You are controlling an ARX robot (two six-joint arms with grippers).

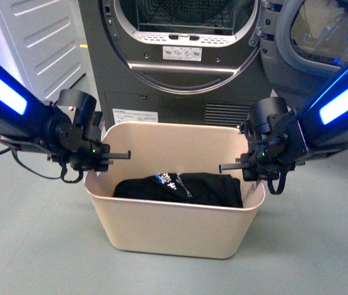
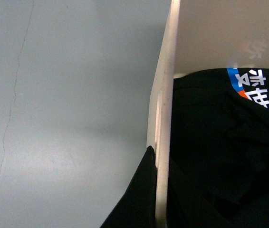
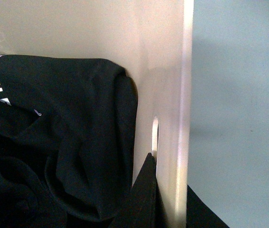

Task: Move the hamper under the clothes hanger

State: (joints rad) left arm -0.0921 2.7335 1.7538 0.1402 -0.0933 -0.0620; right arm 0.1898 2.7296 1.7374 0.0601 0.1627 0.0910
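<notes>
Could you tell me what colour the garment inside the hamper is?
Black with a blue-and-white print; the left wrist view shows the garment in the hamper best.

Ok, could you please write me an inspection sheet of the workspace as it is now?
Surface: grey-green floor, thin crack seen in left wrist view.
Job's things: beige hamper upright before the dryer; clothes hanger not in view.
Clutter: black garment inside the hamper.
Grippers: right gripper clamps the hamper's side wall; left gripper straddles the opposite wall, inner finger indistinct.
Cables: dark cable loops below the left arm.
Surroundings: dryer door open at right; pale ribbed panel at left.
</notes>
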